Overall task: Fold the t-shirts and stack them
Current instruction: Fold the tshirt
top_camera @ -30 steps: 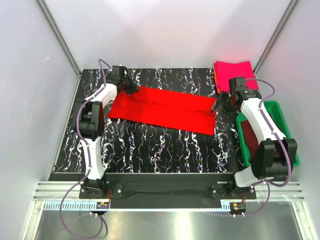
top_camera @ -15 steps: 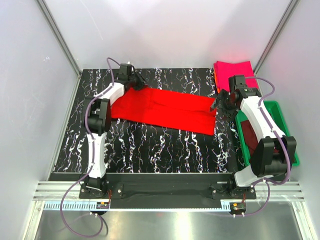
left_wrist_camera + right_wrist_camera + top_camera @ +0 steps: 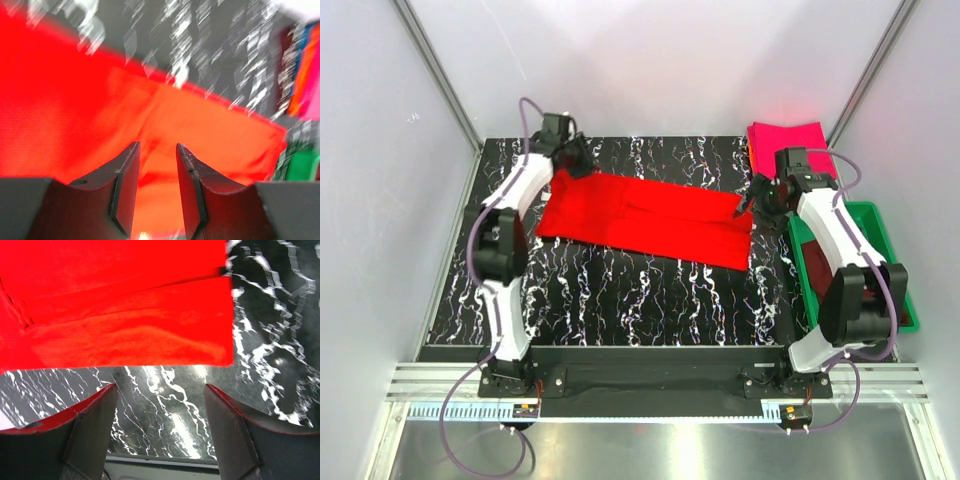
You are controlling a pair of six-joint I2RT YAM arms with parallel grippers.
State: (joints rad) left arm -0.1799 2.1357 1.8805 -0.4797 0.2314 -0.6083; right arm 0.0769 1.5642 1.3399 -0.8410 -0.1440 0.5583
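Observation:
A bright red t-shirt (image 3: 645, 220) lies flat across the middle of the table, folded into a long strip. My left gripper (image 3: 584, 164) hovers over its far left corner. In the left wrist view this gripper (image 3: 157, 146) is open, with only the red cloth (image 3: 75, 110) below the gap. My right gripper (image 3: 747, 207) is at the shirt's right end. Its fingers (image 3: 160, 387) stand wide open over bare table, just short of the red hem (image 3: 150, 340). A folded magenta t-shirt (image 3: 787, 140) rests at the back right corner.
A green bin (image 3: 880, 250) stands at the right edge, under the right arm, with dark maroon cloth (image 3: 818, 283) inside. The black marbled table (image 3: 640, 300) is walled by white panels on three sides.
My left gripper has opened and let go of the red shirt's left end, which now lies flat. The right gripper has shifted slightly at the right end.

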